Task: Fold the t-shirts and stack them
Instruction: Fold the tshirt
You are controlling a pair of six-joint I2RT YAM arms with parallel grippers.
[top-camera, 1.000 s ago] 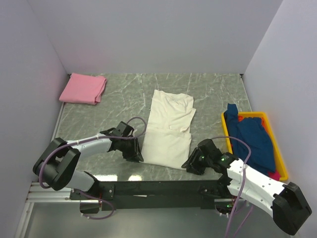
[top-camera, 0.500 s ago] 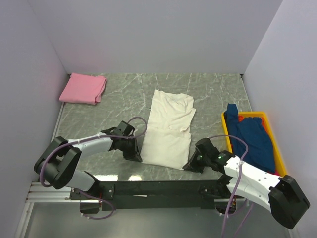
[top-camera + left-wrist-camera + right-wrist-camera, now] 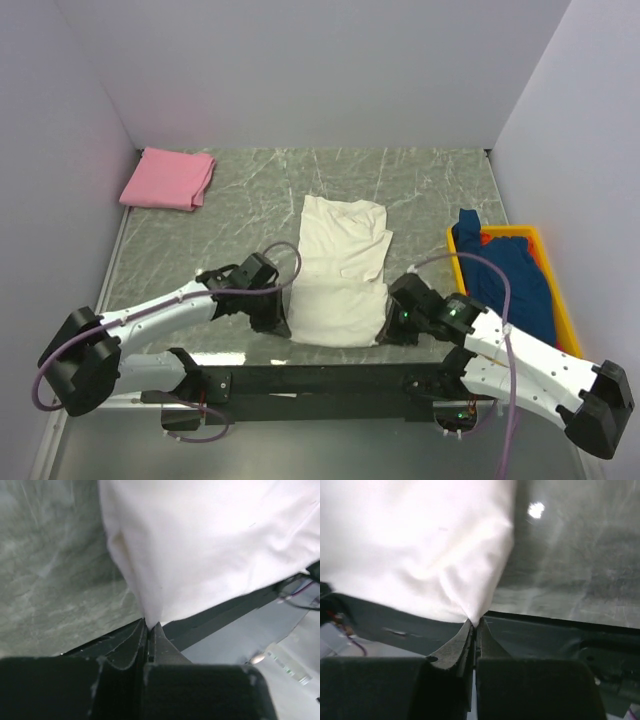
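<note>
A cream-white t-shirt (image 3: 340, 260) lies lengthwise in the middle of the marble table, its near hem raised. My left gripper (image 3: 281, 318) is shut on the hem's left corner, where cream cloth (image 3: 200, 545) runs into the pinched fingertips (image 3: 149, 626). The right gripper (image 3: 384, 326) is shut on the right corner, with the cloth (image 3: 420, 545) drawn to a point between the jaws (image 3: 475, 622). A folded pink t-shirt (image 3: 168, 178) rests at the far left. Dark blue t-shirts (image 3: 510, 280) and a bit of magenta one (image 3: 552, 352) fill the bin.
The yellow plastic bin (image 3: 558, 290) stands at the right edge of the table. Grey walls enclose the left, back and right sides. A black rail (image 3: 320, 378) runs along the near edge under both grippers.
Both grippers have shut on the near corners of the cream-white t-shirt and lifted the hem, drawing it slightly toward the near edge. The shirt now looks shorter.
</note>
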